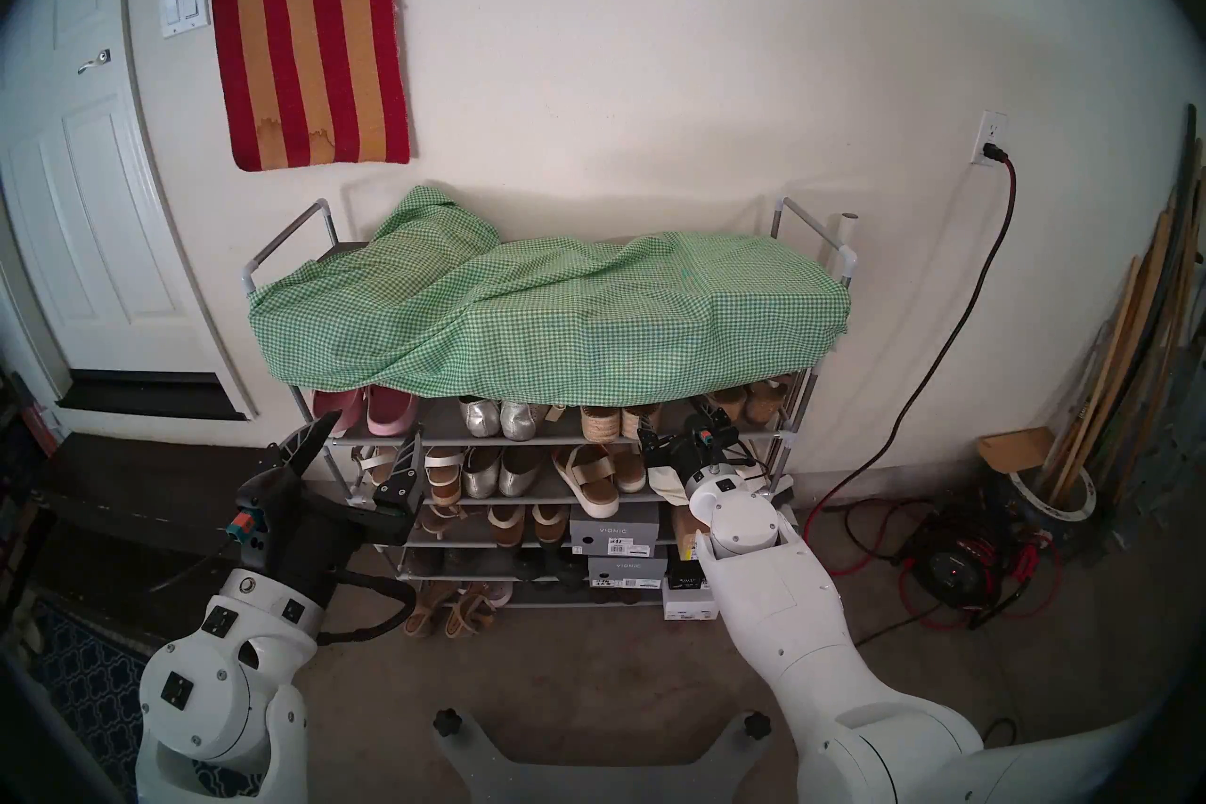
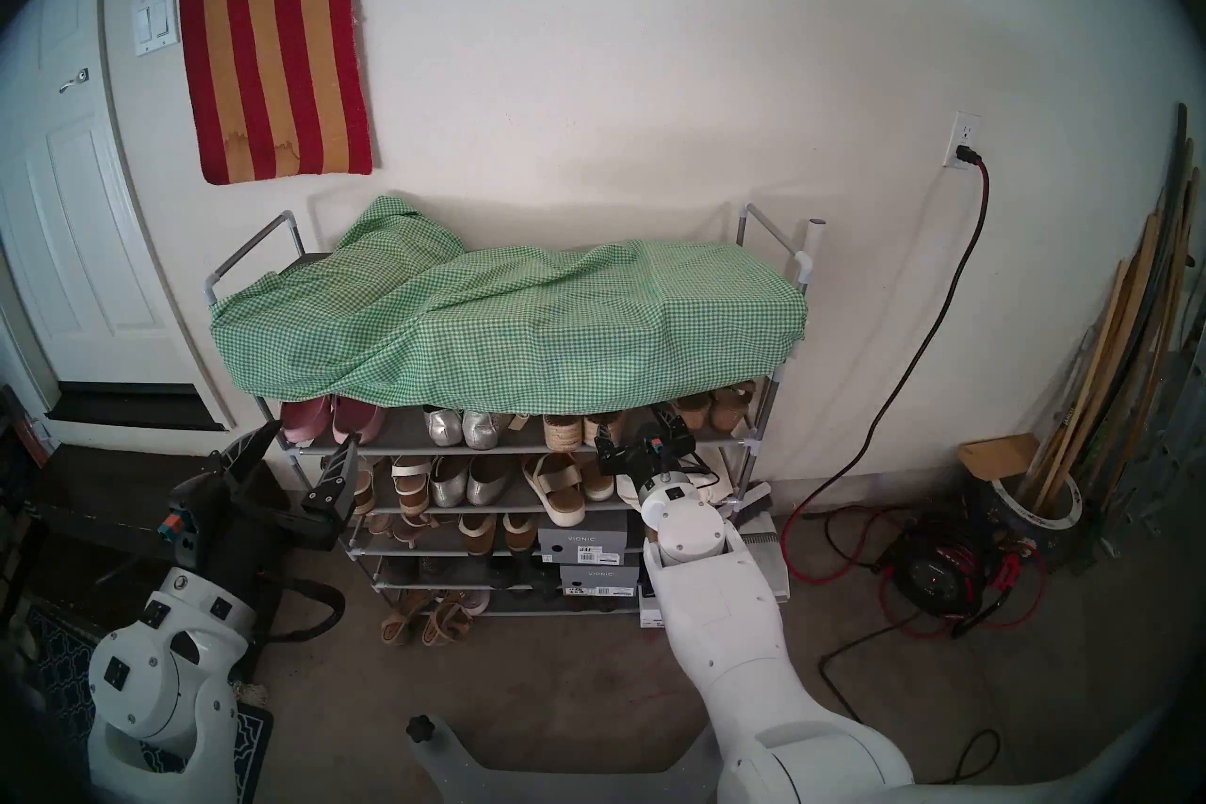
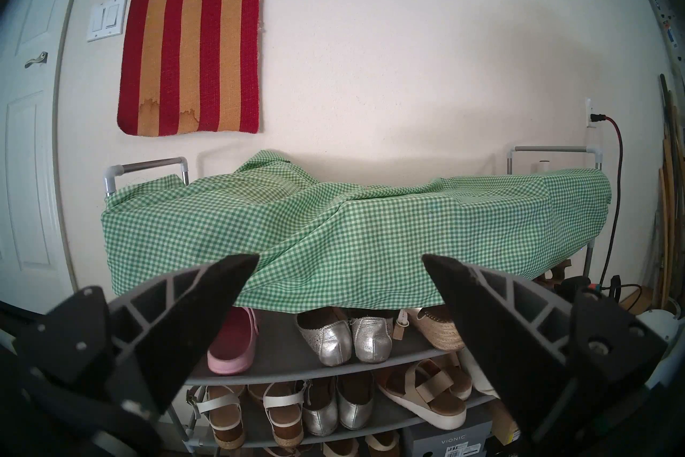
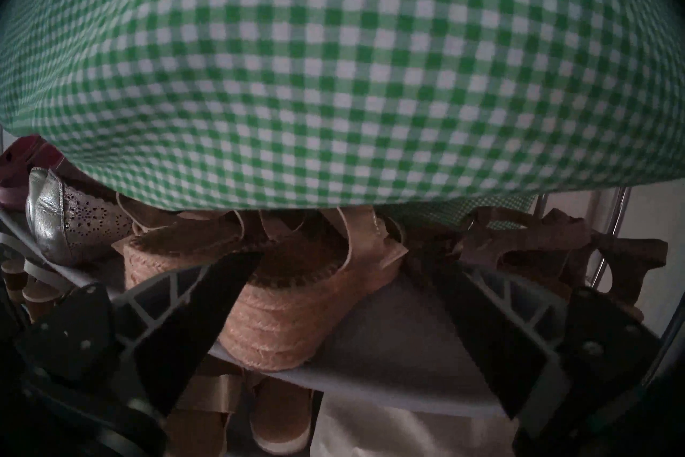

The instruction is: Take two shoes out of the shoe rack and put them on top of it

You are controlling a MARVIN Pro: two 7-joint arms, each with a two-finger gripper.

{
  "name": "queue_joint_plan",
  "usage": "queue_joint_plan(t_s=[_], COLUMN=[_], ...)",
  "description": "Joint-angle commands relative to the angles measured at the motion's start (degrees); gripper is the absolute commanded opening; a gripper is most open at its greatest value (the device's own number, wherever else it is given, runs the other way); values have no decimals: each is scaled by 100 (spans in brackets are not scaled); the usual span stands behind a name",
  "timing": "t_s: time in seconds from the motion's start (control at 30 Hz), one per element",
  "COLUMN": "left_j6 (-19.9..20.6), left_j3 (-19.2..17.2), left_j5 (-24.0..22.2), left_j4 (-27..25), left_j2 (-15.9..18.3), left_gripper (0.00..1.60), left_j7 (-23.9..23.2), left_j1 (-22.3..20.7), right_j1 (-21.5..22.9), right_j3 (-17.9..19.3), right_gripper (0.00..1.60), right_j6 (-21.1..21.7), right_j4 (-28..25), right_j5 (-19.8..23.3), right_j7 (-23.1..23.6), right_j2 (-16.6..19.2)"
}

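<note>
My left arm (image 1: pixel 215 672) is folded at my left side, wrist raised, and its gripper (image 1: pixel 365 444) points forward with the jaws spread wide and nothing between them. My right arm (image 1: pixel 776 607) is extended forward, with the wrist about level. My right gripper (image 1: pixel 679 424) also stands fully parted and empty, both black fingertips (image 4: pixel 237 278) apart.

Head views overlook shoe rack (image 1: pixel 786 438); wrists face it.
</note>
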Motion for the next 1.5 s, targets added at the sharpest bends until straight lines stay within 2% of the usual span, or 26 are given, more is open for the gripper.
queue_joint_plan(t_s=[0.0,0.37,0.57,0.6,0.8,1.13,1.47], left_j6=[7,7,7,7,6,5,6], left_j3=[5,5,5,4,4,3,3], left_j5=[0,1,2,2,2,2,3], left_j4=[0,0,0,0,0,0,0], left_j2=[-1,-2,-3,-4,-4,-6,-7], left_gripper=[160,160,160,160,160,160,160], left_j7=[3,1,0,0,-1,-3,-4], left_j1=[-10,-10,-10,-10,-10,-10,-11], right_j1=[366,949,1114,1252,1564,1734,1627], right_j3=[-5,62,113,123,136,122,141], right_gripper=[160,160,160,160,160,160,160], right_j6=[101,-240,-333,-439,-599,-795,-940], right_j4=[392,1511,1852,2117,2651,2722,2414], right_j5=[-161,-331,-338,-357,-381,-439,-464], right_j7=[-170,-588,-674,-718,-756,-765,-717], right_j2=[53,44,22,11,-44,-161,-123])
